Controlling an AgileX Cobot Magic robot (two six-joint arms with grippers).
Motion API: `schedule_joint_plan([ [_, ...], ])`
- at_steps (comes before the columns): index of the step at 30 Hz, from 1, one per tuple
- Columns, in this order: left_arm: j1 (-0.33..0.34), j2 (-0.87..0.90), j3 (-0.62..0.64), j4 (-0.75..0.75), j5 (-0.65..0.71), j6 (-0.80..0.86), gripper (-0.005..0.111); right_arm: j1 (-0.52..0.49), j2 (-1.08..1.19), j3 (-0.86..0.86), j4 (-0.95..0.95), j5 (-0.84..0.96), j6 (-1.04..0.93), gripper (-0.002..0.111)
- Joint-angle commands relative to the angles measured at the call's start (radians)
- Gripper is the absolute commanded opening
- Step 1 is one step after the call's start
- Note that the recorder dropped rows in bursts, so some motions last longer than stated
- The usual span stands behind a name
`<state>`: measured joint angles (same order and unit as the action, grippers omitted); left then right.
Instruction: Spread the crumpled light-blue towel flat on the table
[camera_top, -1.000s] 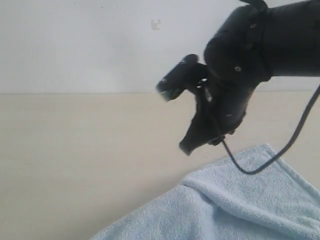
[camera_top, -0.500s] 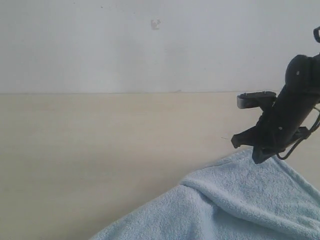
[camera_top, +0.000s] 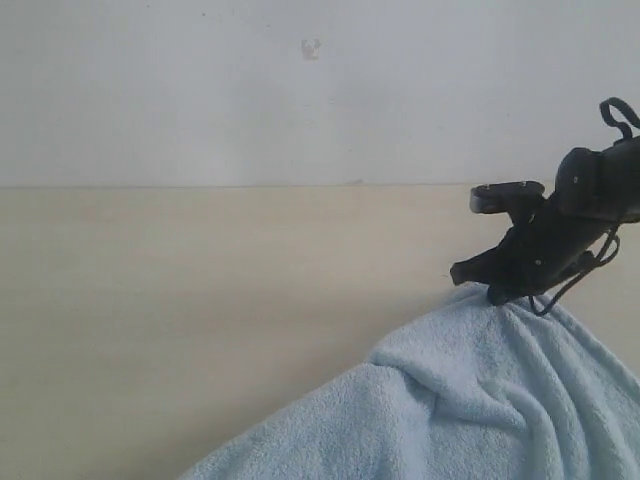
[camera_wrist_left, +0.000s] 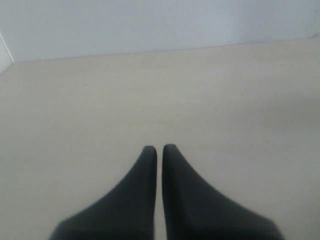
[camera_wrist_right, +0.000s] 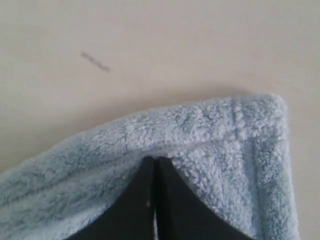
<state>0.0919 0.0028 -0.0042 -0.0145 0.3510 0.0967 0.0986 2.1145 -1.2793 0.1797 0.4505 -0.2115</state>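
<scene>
While I watch from the console, my left gripper (camera_wrist_left: 159, 148) shows only in its own wrist camera. Its two dark fingers are drawn together with just a sliver of light between them and nothing caught there. It hangs over the bare, pale table (camera_wrist_left: 100, 100), with the white wall (camera_wrist_left: 150, 25) beyond the far edge.

On the exterior view the table (camera_top: 180, 300) runs across the whole frame, and its 9 o'clock side and centre are plain wood. The wall (camera_top: 150, 90) rises behind it and carries a small scuff (camera_top: 312, 47) near 12 o'clock.

The towel (camera_top: 480, 400) lies on the table from about 6 o'clock round to 4 o'clock. It is rumpled, with a thick fold across its middle and creases rising toward 3 o'clock.

At 3 o'clock my right gripper (camera_top: 480, 282) comes in from the edge of the frame, tips pointing down onto the towel's uppermost corner. Its wrist camera shows the right gripper (camera_wrist_right: 154, 160) pinched tight on the towel (camera_wrist_right: 210, 130) at the fluffy hem just beside the stitched corner. That edge still lies on the table, and a faint grey mark (camera_wrist_right: 95, 61) shows on the wood beyond.
</scene>
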Motion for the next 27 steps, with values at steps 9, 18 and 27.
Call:
schedule_joint_plan([
  [9, 0.003, -0.003, 0.004, 0.001, -0.011, 0.002, 0.004, -0.327, 0.251, -0.316, 0.007, 0.259, -0.126, 0.000],
  [18, 0.003, -0.003, 0.004, 0.001, -0.011, 0.002, 0.004, -0.187, -0.233, -0.314, 0.719, 0.570, -0.640, 0.000],
  [27, 0.003, -0.003, 0.004, 0.001, -0.011, 0.002, 0.004, 0.529, -0.578, 0.021, -0.021, 0.442, -0.102, 0.000],
])
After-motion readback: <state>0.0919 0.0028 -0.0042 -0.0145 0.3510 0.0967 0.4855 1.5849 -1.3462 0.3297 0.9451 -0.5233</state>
